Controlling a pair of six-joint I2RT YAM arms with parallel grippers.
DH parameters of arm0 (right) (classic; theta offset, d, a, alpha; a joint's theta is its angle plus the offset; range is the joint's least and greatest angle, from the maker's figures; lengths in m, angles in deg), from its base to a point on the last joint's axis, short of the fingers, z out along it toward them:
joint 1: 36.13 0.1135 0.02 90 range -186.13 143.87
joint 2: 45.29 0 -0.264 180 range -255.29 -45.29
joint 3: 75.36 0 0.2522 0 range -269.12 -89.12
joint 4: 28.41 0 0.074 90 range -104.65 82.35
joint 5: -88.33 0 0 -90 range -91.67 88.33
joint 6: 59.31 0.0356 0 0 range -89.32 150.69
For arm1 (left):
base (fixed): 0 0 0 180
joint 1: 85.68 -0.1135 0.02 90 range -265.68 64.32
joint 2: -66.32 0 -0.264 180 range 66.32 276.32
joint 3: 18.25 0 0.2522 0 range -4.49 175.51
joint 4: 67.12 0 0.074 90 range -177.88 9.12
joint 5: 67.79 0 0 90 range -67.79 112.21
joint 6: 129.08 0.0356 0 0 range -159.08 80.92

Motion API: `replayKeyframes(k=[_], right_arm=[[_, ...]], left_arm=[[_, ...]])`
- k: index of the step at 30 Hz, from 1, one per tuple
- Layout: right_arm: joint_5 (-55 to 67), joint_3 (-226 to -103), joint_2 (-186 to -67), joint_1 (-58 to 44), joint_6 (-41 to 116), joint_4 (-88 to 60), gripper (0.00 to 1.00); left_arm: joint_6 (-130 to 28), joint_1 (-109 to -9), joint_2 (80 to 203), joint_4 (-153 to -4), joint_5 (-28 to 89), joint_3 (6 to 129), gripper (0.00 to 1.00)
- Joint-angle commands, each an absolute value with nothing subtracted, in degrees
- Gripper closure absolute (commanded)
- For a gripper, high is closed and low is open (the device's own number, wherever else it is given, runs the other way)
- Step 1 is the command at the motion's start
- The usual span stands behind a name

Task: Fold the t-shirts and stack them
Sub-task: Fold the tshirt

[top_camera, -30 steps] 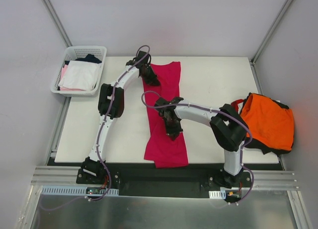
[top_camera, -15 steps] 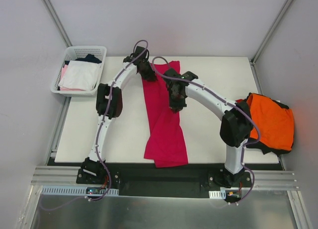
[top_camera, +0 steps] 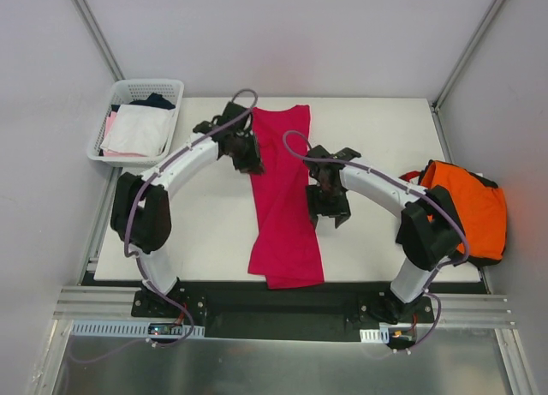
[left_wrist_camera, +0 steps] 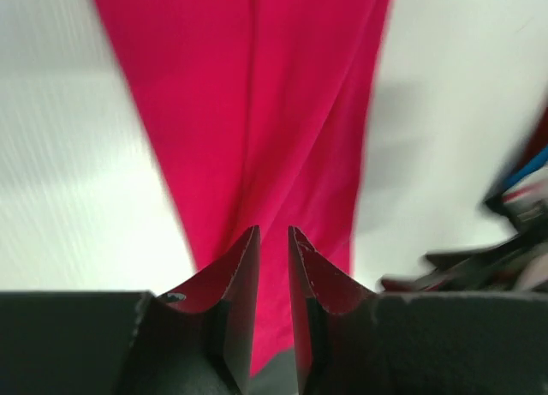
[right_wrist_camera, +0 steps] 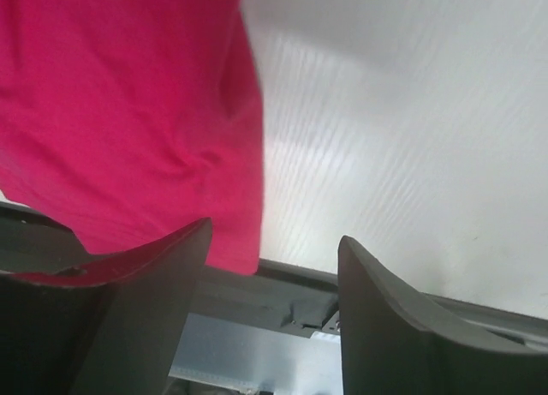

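Note:
The crimson t-shirt (top_camera: 282,219) lies flat as a long strip down the middle of the table, also seen in the left wrist view (left_wrist_camera: 257,95) and the right wrist view (right_wrist_camera: 120,95). My left gripper (top_camera: 249,161) hovers over its left edge; its jaws (left_wrist_camera: 272,232) stand a narrow gap apart with nothing between them. My right gripper (top_camera: 330,208) is at the strip's right edge, wide open and empty (right_wrist_camera: 276,232). The orange t-shirt (top_camera: 467,208) lies bunched at the table's right end, with the black t-shirt (top_camera: 469,258) showing under its edges.
A white mesh basket (top_camera: 128,91) holding white and pink garments stands off the table's back left corner. Bare white table (top_camera: 197,232) lies on both sides of the strip. A black rail runs along the near edge, and walls close in the back and sides.
My right gripper has opened and drawn off the crimson shirt to its right edge. My left gripper has come nearer along the shirt's left edge from the far corner.

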State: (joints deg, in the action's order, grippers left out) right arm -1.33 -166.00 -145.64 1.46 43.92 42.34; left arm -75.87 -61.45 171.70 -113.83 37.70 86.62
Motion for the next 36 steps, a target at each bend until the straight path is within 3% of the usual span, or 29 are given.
replayKeyframes(k=[1,7,13,21,36], right_arm=[[1.50,-160.05,-137.84,1.05,45.54,40.37,0.35],[2.02,-156.37,-135.11,0.96,42.73,39.50,0.35],[3.61,-148.63,-129.76,0.52,43.52,33.62,0.35],[3.35,-136.33,-123.51,-0.18,48.70,22.89,0.36],[5.01,-124.55,-119.91,-0.35,53.27,13.83,0.37]], left_arm=[[-73.43,-57.21,162.94,-116.65,33.99,68.78,0.81],[-77.91,-55.45,154.14,-116.39,29.34,53.73,0.84],[-85.03,-51.23,150.96,-116.30,19.41,47.20,0.86],[-98.11,-36.04,153.24,-116.39,13.43,46.93,0.85],[-111.58,-25.92,152.71,-117.18,11.75,41.22,0.85]])
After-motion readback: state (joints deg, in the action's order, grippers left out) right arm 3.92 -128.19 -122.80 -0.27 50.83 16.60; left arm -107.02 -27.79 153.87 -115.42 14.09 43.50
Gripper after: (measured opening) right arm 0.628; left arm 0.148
